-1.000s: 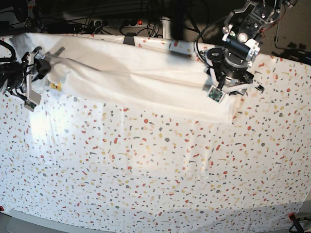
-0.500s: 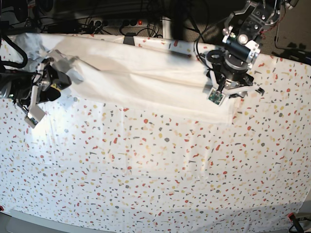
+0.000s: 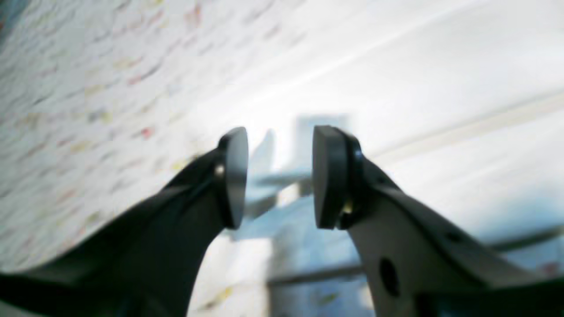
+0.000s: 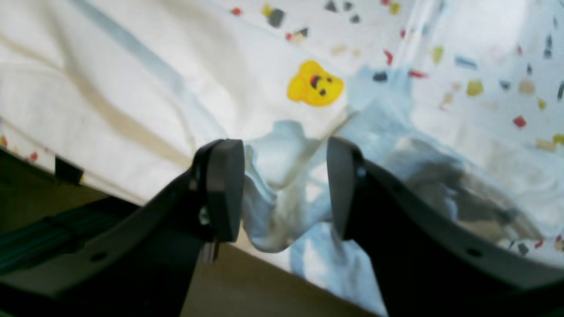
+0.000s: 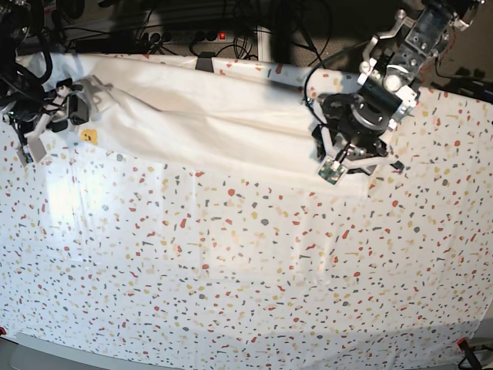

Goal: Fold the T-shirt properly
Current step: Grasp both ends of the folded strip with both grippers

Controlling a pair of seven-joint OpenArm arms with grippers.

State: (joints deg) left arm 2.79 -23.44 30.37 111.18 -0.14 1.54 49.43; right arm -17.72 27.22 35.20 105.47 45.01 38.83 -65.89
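The white T-shirt lies as a long folded band across the far part of the speckled table cover. A small yellow bear print shows near its left end. At that end, my right gripper is open. In the right wrist view a bunched bit of the T-shirt sits loosely between the spread pads of the right gripper, below the bear print. My left gripper hovers over the shirt's right end. In the blurred left wrist view, the left gripper is open above the white cloth.
Cables and a power strip run behind the table's far edge. A red clamp sits at the front right corner. The right gripper hangs close to the table's far left edge.
The right gripper has opened wider and drawn back toward the far left corner, leaving the bunched cloth loose. The left arm has shifted slightly left over the shirt's right end.
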